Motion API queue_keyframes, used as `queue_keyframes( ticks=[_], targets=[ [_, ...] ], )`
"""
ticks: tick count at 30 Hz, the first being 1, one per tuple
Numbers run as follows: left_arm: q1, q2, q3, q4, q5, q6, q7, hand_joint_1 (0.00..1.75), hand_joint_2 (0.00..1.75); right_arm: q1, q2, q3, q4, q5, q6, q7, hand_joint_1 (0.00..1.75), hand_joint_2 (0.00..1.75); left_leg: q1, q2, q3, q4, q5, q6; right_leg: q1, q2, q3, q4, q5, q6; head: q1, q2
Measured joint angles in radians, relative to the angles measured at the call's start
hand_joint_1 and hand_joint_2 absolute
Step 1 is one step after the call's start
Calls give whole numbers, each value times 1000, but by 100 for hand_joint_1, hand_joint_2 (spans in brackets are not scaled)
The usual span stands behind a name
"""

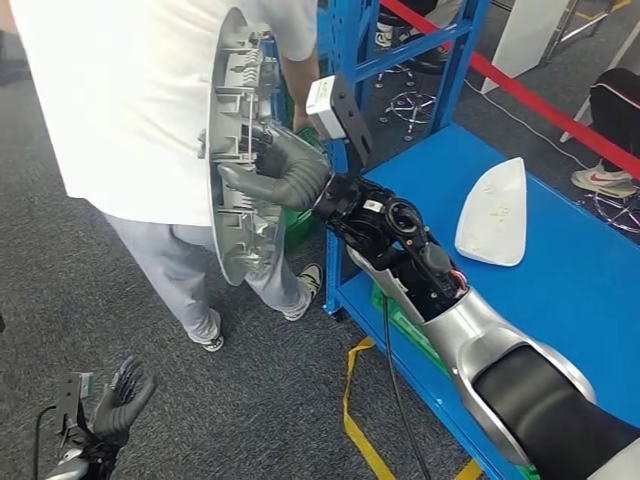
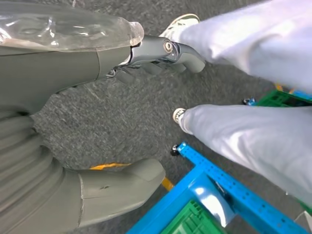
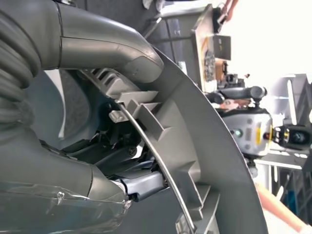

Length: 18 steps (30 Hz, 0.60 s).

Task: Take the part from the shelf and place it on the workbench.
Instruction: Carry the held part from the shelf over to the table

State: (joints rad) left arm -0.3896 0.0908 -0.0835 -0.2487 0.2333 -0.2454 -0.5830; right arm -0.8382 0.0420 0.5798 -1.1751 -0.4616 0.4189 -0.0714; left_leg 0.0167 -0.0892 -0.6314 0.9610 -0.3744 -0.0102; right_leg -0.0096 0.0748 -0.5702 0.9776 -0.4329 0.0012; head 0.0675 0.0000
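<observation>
The part is a round grey plastic cover with ribs and a wire ring on its inner face, held on edge in the air above the floor. My right hand grips it from the inner side, thumb over the rim and fingers hooked into its ribs. Close up, the cover curves past my right hand. My left hand hangs low at the lower left, holding nothing, fingers spread. In the left wrist view my left hand hovers above the floor. The blue shelf lies to the right.
A person in a white shirt and grey trousers stands just behind the cover, legs close to my left hand. A white curved part lies on the shelf. Blue shelf posts, green crates and yellow floor tape are nearby.
</observation>
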Motion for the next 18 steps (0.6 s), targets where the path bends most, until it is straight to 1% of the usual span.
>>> queue_keyframes(
  ticks=[1, 2, 3, 4, 5, 6, 7, 8, 9, 10, 11, 13, 14, 15, 17, 18],
  targets=[
    [1, 0, 0, 0, 0, 0, 0, 0, 175, 0, 0, 0, 0, 0, 0, 1, 175, 175, 2, -11, -3, -2, 4, -7, 1, -9, 5, -7, 0, -1, 0, 0],
    [3, 0, 0, 0, 0, 0, 0, 0, 175, 1, 0, -1, -1, 0, 0, 1, 175, 175, 4, -12, -6, -3, 5, -13, 1, -20, 8, -10, 3, -4, -1, 0],
    [5, 0, 0, 0, -1, 0, 0, 0, 175, 0, 0, -1, -1, 0, 0, 2, 175, 175, 3, 2, -12, 7, -1, -17, -1, -31, 12, -16, 7, -9, -4, 0],
    [4, 0, 0, 0, -1, 0, 0, 0, 175, -1, 1, -1, -2, 0, 0, 2, 175, 175, 2, 23, -26, 35, -19, -20, -2, -42, 15, -22, 10, -13, -9, 0],
    [3, 0, 0, 0, -2, 0, 0, 0, 175, -2, 1, -2, -2, 0, 0, 1, 175, 175, 1, 48, -51, 86, -47, -23, -3, -54, 18, -26, 12, -16, -16, 0],
    [2, 1, 0, 0, -2, 1, 0, 0, 175, -2, 1, -2, -3, 0, 0, 1, 175, 175, 0, 67, -85, 157, -80, -27, -2, -65, 19, -27, 12, -19, -23, 0],
    [2, 1, 0, 0, -2, 1, 0, 0, 175, -2, 1, -2, -3, 0, -1, 2, 175, 175, 1, 74, -121, 230, -108, -30, -1, -77, 18, -27, 12, -19, -29, 0],
    [3, 1, 0, 0, -2, 1, 0, 0, 175, -1, 1, -2, -3, 0, -1, 3, 175, 175, 2, 77, -149, 286, -125, -33, 0, -87, 18, -27, 11, -20, -34, 0],
    [4, 0, 0, 0, -2, 1, 0, 0, 175, 1, 1, -2, -3, -1, -1, 4, 175, 175, 3, 79, -165, 319, -133, -35, 0, -94, 18, -27, 11, -20, -37, 0],
    [5, 0, 0, 0, -2, 1, 0, 0, 175, 1, 1, -2, -3, -1, -1, 5, 175, 175, 3, 80, -172, 330, -133, -36, 0, -99, 18, -27, 11, -20, -39, 0],
    [5, 0, 0, 0, -2, 1, 0, 0, 175, 1, 1, -2, -3, -1, -1, 5, 175, 175, 4, 80, -172, 331, -131, -36, 0, -100, 18, -27, 11, -20, -40, 0],
    [5, 0, 0, 0, -2, 1, 0, 0, 175, 2, 1, -2, -3, -2, -2, 6, 175, 175, 4, 81, -170, 326, -128, -36, 0, -102, 18, -27, 10, -20, -41, 0],
    [6, 1, 0, 0, -2, 2, 0, 0, 175, 2, 1, -2, -3, -3, -2, 7, 175, 175, 5, 82, -159, 304, -114, -37, 0, -105, 18, -27, 10, -19, -42, 0],
    [5, 1, 0, 0, -2, 2, 0, 0, 175, 2, 1, -2, -5, -4, -5, 9, 175, 175, 4, 94, -116, 221, -82, -33, 2, -115, 17, -24, 6, -14, -45, 0],
    [3, 2, 0, 0, 0, 3, 0, 0, 175, 1, 1, -3, -8, -8, -11, 14, 175, 175, 0, 113, -33, 62, -23, -20, 7, -137, 18, -19, -2, 0, -45, 0],
    [2, 2, 0, 0, 0, 3, 0, 0, 175, 0, 1, -3, -10, -10, -13, 16, 175, 175, -3, 119, -2, 3, -5, -11, 9, -148, 19, -17, -7, 8, -43, 0]
  ],
)
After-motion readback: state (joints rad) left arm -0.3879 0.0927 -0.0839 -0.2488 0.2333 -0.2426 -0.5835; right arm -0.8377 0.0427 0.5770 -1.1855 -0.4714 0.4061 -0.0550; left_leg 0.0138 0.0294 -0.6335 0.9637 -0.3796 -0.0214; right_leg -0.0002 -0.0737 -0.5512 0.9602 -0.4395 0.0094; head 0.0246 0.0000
